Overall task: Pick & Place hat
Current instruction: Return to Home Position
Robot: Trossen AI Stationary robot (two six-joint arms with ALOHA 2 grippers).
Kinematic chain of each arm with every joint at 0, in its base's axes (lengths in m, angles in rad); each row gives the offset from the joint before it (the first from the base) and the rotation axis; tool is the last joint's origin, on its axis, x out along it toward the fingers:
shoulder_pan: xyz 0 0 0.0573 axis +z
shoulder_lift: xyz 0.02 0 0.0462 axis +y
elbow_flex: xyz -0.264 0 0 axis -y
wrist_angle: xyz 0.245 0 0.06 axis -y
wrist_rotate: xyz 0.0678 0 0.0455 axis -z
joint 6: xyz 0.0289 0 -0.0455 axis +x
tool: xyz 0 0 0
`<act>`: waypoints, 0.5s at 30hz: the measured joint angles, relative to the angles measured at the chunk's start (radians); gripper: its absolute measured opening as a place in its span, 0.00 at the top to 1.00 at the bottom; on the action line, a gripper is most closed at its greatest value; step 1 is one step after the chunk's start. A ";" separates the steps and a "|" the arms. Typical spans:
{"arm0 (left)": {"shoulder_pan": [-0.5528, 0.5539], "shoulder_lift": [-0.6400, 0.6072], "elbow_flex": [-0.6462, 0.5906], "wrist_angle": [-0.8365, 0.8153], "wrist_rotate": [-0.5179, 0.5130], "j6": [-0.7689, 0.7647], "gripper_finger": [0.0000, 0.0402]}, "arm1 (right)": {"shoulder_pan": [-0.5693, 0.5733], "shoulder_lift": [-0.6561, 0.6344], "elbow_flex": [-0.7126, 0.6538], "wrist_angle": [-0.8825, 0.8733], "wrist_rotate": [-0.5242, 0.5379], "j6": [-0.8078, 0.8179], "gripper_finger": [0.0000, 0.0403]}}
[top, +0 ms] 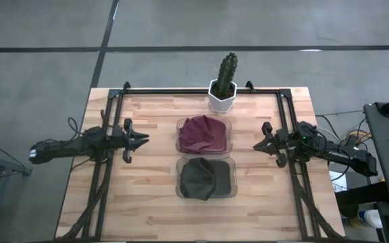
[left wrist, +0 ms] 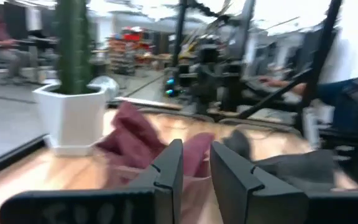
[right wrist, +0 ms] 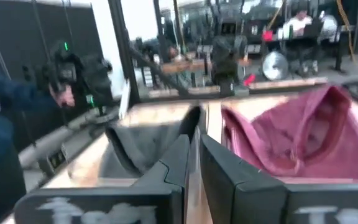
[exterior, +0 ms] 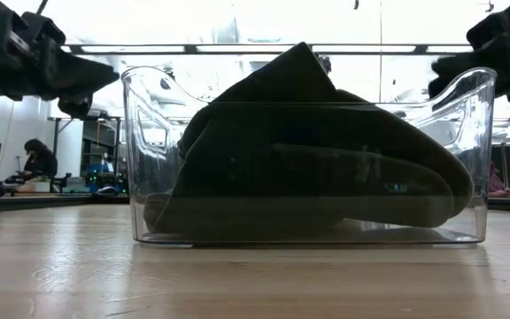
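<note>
From above we record the red cap (top: 203, 133) lying in the top transparent bin (top: 178, 135) and a dark cap (top: 204, 179) in the nearer bin (top: 234, 179). The low view shows only the latter. Wrist views show the left gripper (top: 142, 139) narrowly parted and the right gripper (top: 257, 144) pressed together, both empty, flanking the bins.

I count two clear bins on the counter (top: 147, 196), a top bin (top: 179, 123) and a bottom bin (top: 233, 177), and two caps, one red cap (top: 203, 133) and one dark cap (top: 203, 178), one to each bin. There is one cactus (top: 227, 67), standing in one white pot (top: 221, 100). Of my own I see two grippers, the left gripper (top: 146, 140) and the right gripper (top: 256, 145).
</note>
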 joint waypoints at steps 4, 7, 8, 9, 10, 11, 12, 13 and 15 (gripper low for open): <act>0.000 0.002 0.000 -0.019 -0.096 0.009 0.82 | -0.002 0.048 0.000 -0.011 0.013 -0.036 0.92; 0.000 0.007 0.000 -0.020 -0.110 -0.001 0.82 | -0.002 0.084 0.000 -0.013 0.115 -0.032 0.92; 0.000 0.007 0.000 -0.020 -0.110 0.001 0.82 | -0.002 0.095 0.000 -0.015 0.149 -0.033 0.92; 0.000 0.009 0.000 -0.021 -0.110 0.005 0.82 | -0.002 0.103 0.000 -0.015 0.177 -0.042 0.92; 0.000 0.011 -0.001 -0.025 -0.110 0.006 0.82 | -0.002 0.109 0.000 -0.014 0.204 -0.059 0.92; 0.000 0.012 -0.001 -0.027 -0.110 0.006 0.82 | -0.002 0.114 0.000 -0.015 0.229 -0.079 0.92; 0.000 0.013 -0.001 -0.027 -0.110 0.006 0.82 | -0.002 0.119 0.000 -0.018 0.255 -0.096 0.92; 0.000 0.013 -0.001 -0.028 -0.110 0.006 0.82 | -0.002 0.122 0.000 -0.021 0.281 -0.109 0.92; 0.000 0.015 -0.001 -0.028 -0.111 0.006 0.82 | -0.002 0.125 0.000 -0.021 0.319 -0.116 0.92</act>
